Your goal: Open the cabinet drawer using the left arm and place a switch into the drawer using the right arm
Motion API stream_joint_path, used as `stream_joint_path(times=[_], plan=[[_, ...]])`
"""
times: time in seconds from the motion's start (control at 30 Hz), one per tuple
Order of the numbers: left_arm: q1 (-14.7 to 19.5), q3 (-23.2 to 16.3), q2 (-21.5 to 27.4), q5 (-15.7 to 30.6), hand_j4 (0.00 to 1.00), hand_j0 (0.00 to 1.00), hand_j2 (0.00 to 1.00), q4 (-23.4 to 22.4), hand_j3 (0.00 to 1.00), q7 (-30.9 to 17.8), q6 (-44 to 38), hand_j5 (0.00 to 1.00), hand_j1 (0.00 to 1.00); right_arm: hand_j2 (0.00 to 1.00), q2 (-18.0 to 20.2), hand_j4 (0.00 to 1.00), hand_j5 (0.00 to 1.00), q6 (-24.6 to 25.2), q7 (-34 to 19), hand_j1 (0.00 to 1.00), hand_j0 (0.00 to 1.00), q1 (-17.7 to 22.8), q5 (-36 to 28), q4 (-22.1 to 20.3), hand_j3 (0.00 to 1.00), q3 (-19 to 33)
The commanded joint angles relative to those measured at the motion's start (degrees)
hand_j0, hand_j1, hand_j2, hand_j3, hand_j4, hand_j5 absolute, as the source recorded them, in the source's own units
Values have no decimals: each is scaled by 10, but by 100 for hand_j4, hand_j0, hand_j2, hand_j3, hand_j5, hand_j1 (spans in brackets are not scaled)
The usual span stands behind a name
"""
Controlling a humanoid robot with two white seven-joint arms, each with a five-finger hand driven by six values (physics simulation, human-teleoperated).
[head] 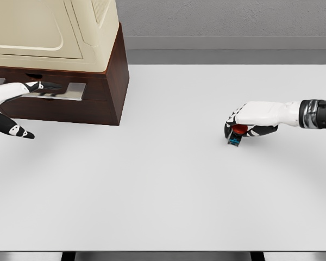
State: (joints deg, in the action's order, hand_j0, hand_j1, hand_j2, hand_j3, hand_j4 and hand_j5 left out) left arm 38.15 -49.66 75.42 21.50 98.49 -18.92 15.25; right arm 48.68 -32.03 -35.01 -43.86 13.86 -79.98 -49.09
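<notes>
White tabletop [163,190] fills most of the view, with a grey wall behind it at 12 o'clock. At 10 o'clock stands a cabinet [70,60], cream on top with a dark brown base. Set in that base is a drawer [57,92] with a pale metal-coloured handle, pulled out only slightly.

Coming in from 9 o'clock, the left hand [22,89] reaches along the drawer front. Its long fingers [46,86] lie extended at the drawer's handle, while the thumb [13,129] hangs apart below, over the table; whether the fingers truly grip the handle cannot be told.

At 3 o'clock, the right hand [250,122] comes in from the right edge, well apart from the cabinet. Its fingers are curled down and clamped on the switch [237,135], a small thing with a red top and a blue-and-black body, which is held up off the table beneath the palm.
</notes>
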Motion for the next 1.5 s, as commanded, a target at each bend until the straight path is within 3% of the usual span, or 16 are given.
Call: stream_joint_path(times=[0.0,0.3,0.53,0.77,0.97,1.17,1.27,1.47], plan=[[0,1,1,5,100,100,100,1,100,0,0,100,100,51,0,51,51,1,0,51,51,0,-3,-1,51,0],[-13,0,3,40,100,100,100,3,100,1,-9,100,100,48,-2,48,48,-2,0,48,48,-8,-7,-2,48,1],[-28,0,13,94,100,100,100,8,100,0,-11,100,100,48,-5,48,48,-4,0,48,48,-20,-9,-8,48,2],[-44,0,46,129,100,100,100,23,100,-23,-13,100,100,48,-5,48,48,-4,0,48,48,-30,-10,-30,48,2],[-45,-1,48,146,100,100,100,24,100,-24,-14,100,100,48,-10,48,48,-4,0,48,48,-36,-23,-44,48,2],[-55,-1,57,192,100,100,100,25,100,-25,-15,100,100,48,-16,48,48,-4,0,48,48,-40,-30,-49,48,2],[-55,0,62,215,100,100,100,25,100,-69,-40,100,100,48,-22,48,48,-3,0,48,48,-45,-30,-49,48,2],[-56,-1,83,242,100,100,100,26,100,-94,-44,100,100,47,-31,47,47,-3,0,47,47,-49,-43,-49,47,1]])
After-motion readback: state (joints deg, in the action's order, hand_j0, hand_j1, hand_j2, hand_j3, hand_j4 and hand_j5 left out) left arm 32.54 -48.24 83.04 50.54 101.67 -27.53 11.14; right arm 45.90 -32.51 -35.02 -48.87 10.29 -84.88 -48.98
